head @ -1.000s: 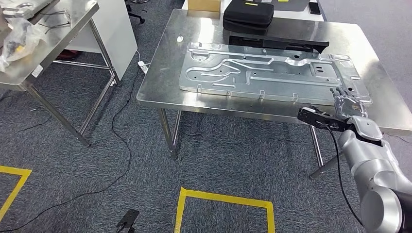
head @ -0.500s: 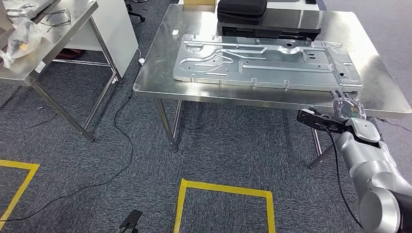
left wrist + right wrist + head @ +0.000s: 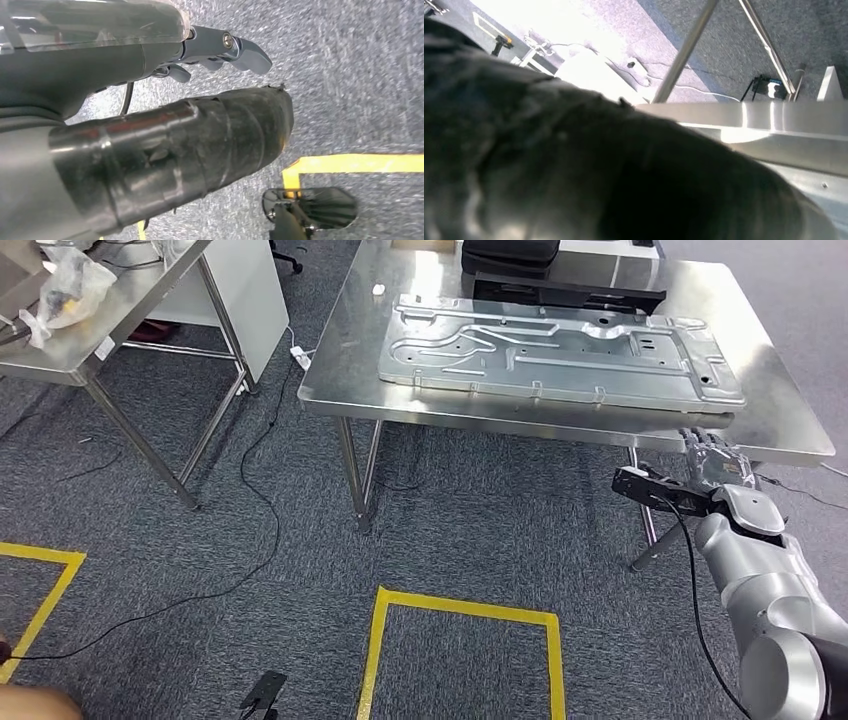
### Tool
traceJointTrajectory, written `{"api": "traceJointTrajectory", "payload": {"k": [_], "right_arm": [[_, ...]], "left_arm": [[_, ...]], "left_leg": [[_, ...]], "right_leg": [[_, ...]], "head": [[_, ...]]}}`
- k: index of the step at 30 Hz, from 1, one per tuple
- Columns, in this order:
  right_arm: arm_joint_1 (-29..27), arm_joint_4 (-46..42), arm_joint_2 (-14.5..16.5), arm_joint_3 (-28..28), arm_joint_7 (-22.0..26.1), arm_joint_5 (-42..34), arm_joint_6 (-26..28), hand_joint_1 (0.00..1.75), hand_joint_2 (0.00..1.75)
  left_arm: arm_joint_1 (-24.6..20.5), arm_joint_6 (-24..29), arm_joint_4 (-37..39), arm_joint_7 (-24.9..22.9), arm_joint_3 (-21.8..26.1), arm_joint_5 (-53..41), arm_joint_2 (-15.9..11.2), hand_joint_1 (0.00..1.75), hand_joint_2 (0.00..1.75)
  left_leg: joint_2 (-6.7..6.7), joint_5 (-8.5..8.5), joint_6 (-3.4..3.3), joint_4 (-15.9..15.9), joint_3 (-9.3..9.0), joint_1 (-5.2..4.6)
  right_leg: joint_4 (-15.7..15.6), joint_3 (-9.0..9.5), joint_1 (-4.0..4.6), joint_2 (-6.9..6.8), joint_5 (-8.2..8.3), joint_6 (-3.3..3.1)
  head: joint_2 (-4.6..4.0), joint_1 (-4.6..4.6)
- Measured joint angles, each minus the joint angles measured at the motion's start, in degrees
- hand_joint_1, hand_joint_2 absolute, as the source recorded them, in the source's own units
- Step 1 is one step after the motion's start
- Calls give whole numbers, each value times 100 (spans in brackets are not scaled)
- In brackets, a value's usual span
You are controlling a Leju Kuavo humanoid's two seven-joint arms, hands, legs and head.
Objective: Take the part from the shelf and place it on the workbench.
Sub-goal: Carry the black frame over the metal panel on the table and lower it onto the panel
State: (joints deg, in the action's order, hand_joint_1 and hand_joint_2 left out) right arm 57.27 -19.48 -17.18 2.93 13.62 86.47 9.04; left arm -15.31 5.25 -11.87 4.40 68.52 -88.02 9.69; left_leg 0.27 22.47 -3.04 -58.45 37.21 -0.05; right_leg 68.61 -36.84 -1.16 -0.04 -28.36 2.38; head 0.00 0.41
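Part (image 3: 560, 352) flat on workbench (image 3: 780, 430) (edge overhanging)

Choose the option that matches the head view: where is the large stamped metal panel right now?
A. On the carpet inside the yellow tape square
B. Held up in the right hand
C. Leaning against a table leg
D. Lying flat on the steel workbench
D: the metal panel lies flat on the steel workbench, while the right hand is below the bench's near edge, apart from the panel.

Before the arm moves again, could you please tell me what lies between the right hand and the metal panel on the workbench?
In the head view, only the workbench's bare front edge separates the right hand from the metal panel.
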Motion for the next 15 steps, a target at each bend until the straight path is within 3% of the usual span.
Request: {"api": "traceJointTrajectory", "payload": {"k": [2,4,6,7,9,11,12,13,15], "right_arm": [[29,-13,1,0,-2,2,4,0,0],[52,-27,2,0,-3,3,9,0,0],[55,-28,4,0,-5,4,14,0,0],[51,-27,10,0,-6,4,18,0,0],[45,-27,26,0,-7,4,32,0,0],[30,-26,37,1,-7,3,49,0,0],[12,-25,40,1,-7,2,57,0,0],[-12,-24,43,2,-10,2,64,0,0],[-57,-24,46,7,-24,2,75,0,0]], "left_arm": [[-1,4,0,6,4,-1,2,0,0],[-2,10,0,8,17,-2,3,0,0],[4,14,0,15,46,1,-3,0,0],[9,14,0,19,63,2,-7,0,0],[17,15,0,32,89,2,-15,0,0],[19,15,0,43,102,3,-18,0,0],[20,15,0,47,107,5,-19,0,0],[21,15,0,51,111,10,-22,0,0],[21,15,0,62,121,18,-29,0,0]], "left_leg": [[-2,-76,49,-22,80,-11],[-3,-167,116,2,108,-9],[-16,-201,188,23,139,-7],[-27,-95,221,-52,188,-7],[-42,375,273,-527,367,12],[-39,810,313,-1263,557,38],[-38,845,330,-1522,581,51],[-38,752,343,-1601,520,62],[-37,445,352,-1180,110,78]], "right_leg": [[-753,510,38,-5,-15,-68],[-1038,646,80,-12,-57,-123],[-1097,601,63,-28,53,-196],[-1132,561,44,-39,125,-242],[-1181,441,21,-57,260,-301],[-1176,292,23,-56,364,-312],[-1168,217,23,-55,414,-303],[-1156,146,22,-55,458,-289],[-1110,21,13,-54,532,-244]], "head": [[0,-2],[0,-3],[0,-2],[0,-5],[0,-11],[0,-14],[0,-14],[0,-14],[0,-14]]}}
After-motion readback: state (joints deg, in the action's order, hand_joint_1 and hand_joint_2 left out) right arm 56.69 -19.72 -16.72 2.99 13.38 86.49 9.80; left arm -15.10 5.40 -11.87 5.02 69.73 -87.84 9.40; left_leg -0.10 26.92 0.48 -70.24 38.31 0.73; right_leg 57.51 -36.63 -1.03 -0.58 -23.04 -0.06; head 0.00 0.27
